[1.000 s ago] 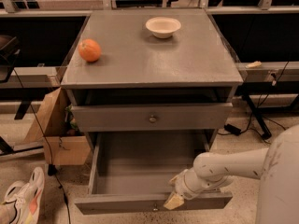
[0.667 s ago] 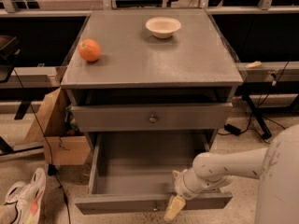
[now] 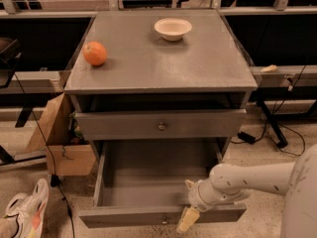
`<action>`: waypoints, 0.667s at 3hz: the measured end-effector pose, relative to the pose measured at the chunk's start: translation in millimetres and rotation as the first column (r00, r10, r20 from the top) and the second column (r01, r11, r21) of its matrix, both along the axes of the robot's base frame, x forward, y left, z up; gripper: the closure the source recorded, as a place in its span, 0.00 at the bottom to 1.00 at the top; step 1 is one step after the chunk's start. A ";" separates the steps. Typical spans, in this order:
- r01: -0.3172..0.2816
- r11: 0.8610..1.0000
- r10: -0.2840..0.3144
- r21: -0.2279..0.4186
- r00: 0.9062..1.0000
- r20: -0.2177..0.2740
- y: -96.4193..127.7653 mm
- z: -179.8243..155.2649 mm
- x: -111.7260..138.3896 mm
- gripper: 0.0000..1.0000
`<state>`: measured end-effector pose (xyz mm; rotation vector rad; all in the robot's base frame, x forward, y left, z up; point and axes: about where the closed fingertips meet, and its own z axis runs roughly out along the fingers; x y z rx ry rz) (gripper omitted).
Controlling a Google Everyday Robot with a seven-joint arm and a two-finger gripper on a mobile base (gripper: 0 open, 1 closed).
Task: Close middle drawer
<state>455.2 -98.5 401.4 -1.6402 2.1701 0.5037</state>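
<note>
The claw (image 3: pixel 187 203) is sitting at the front edge of the middle drawer (image 3: pixel 148 182), right of centre. Its two fingers (image 3: pixel 188 220) are standing well apart, one hanging before the front panel, one poking up behind it, and clasping nothing that is showing. This one drawer is standing pulled out, its long box running from the cabinet toward the camera, panel facing forward; its knob is hard to make out. One upper drawer (image 3: pixel 161 125) is sitting above. One orange (image 3: pixel 95 53) is lying near the tabletop's (image 3: pixel 163 63) left edge and one bowl (image 3: pixel 173 29) by its back edge.
</note>
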 end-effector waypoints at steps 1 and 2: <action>0.003 1.000 -0.004 0.016 0.999 0.044 -11.0 -1.6 15.9 0.05; 0.002 1.000 -0.003 0.020 0.998 0.056 -13.7 -0.4 20.0 0.23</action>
